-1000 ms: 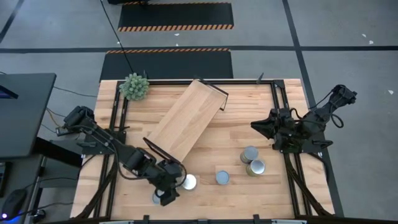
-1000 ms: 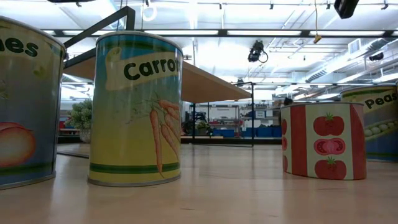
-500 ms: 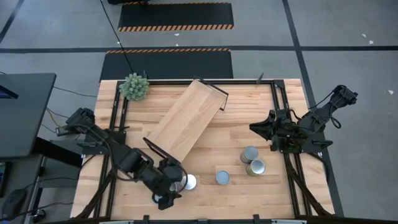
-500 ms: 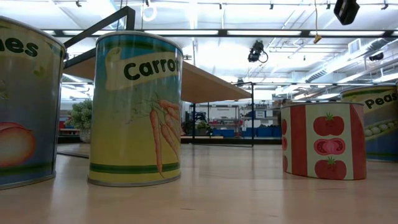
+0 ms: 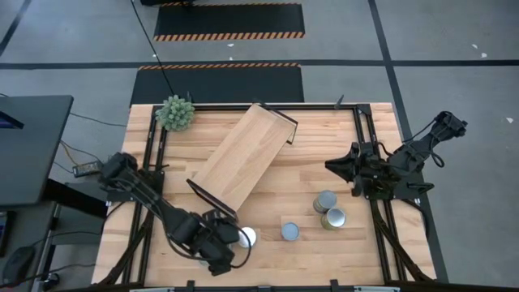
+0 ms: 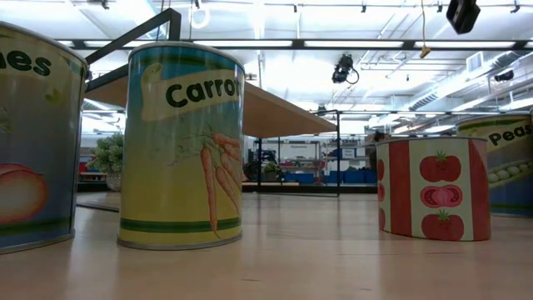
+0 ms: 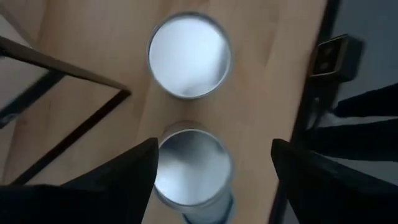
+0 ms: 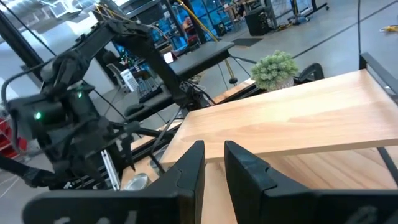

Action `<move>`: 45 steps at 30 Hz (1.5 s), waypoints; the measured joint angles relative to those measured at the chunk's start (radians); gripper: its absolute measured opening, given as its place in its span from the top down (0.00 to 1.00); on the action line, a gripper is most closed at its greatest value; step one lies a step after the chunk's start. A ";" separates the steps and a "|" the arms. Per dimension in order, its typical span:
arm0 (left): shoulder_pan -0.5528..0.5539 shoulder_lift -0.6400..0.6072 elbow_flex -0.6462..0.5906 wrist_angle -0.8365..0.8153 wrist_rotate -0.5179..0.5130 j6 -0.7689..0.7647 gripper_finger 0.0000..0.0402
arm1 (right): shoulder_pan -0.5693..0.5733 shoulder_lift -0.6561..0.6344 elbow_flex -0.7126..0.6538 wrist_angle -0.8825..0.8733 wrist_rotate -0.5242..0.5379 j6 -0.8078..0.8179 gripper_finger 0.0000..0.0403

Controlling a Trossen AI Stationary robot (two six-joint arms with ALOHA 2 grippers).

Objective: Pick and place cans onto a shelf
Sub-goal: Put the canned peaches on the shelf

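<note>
Left gripper (image 7: 211, 171): near front-left table edge, dark fingers spread wide either side of a can (image 7: 193, 165), pointing straight down at it; no contact visible.
That can: round, dull silvery lid; high view hides it under the arm.
Second can (image 7: 189, 56): white flat lid, just beside the first, apart from it; in high view it sits by the shelf's near end.
Right gripper (image 8: 214, 165): right side of table, raised, fingers pressed nearly together, holding nothing.
Other cans: bluish-grey top (image 5: 289, 232) front centre; grey top (image 5: 325, 200) touching a gold-sided one (image 5: 333, 218), right of centre.
Shelf (image 5: 243, 154): long pale wood board, smooth grain, thin black metal frame ends, lying diagonally across table; no cans on it.
Table (image 5: 324, 162): butcher-block strips, black rails along edges.
Plant (image 5: 176, 113): spiky green ball, back-left corner.
Low view only: printed labels – carrot can (image 6: 181, 146) yellow, tomato can (image 6: 431, 188) red and white, peas label at right edge; shelf seen raised on its frame.
Right wrist view only: left arm across the table, room beyond.
</note>
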 joint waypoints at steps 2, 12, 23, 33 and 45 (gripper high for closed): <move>-0.006 0.016 0.000 -0.014 0.000 0.002 0.21 | -0.008 0.000 0.000 -0.002 0.000 0.000 0.83; -0.062 0.038 0.000 -0.163 0.024 -0.028 0.21 | -0.041 0.000 0.000 -0.003 -0.032 -0.007 0.83; -0.062 -0.102 -0.224 -0.132 0.067 -0.091 0.21 | -0.057 0.000 0.000 -0.002 -0.032 0.010 0.83; -0.005 -0.220 -0.337 0.015 0.029 -0.119 0.29 | -0.057 0.000 0.000 0.005 -0.037 0.036 0.83; 0.006 -0.161 -0.338 0.120 0.027 -0.127 0.51 | -0.057 0.000 0.000 0.006 -0.037 0.035 0.83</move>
